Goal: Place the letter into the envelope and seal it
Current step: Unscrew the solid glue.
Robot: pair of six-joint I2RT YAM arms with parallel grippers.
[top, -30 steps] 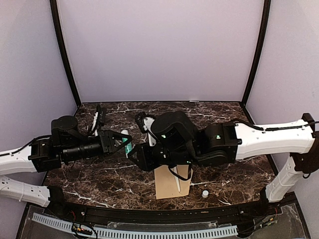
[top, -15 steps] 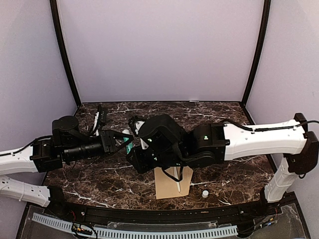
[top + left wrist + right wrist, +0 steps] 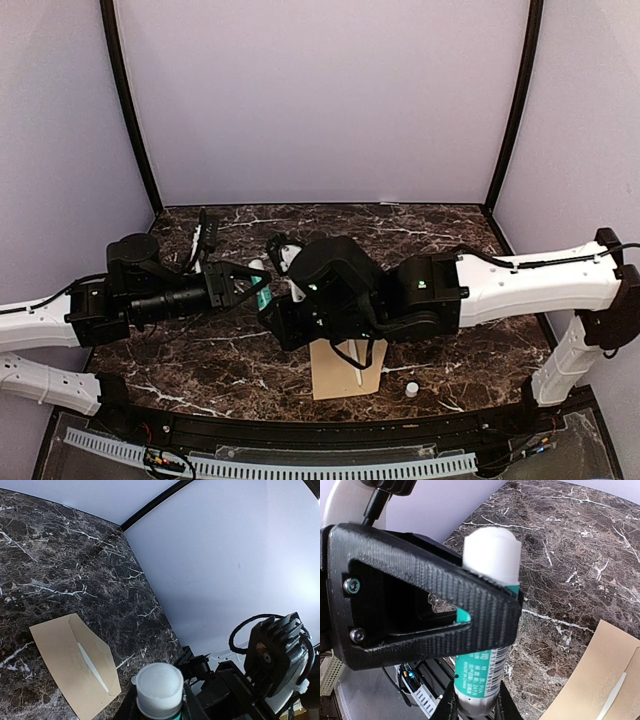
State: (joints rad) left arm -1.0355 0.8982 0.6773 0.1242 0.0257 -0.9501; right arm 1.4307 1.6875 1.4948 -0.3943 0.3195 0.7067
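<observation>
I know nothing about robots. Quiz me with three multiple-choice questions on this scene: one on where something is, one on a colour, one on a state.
1. Where is the envelope?
A) flat on the table, near the front edge
B) leaning on the back wall
C) in a gripper

2. What colour is the glue stick label?
A) red
B) teal
C) yellow

3. What state is the glue stick in?
A) lying on the table
B) tucked inside the envelope
C) held in the air by the left gripper

Answers: 1 A, the overhead view shows it flat on the marble. 2 B, the right wrist view shows teal print. 3 C, the gripper clamps it above the table.
</observation>
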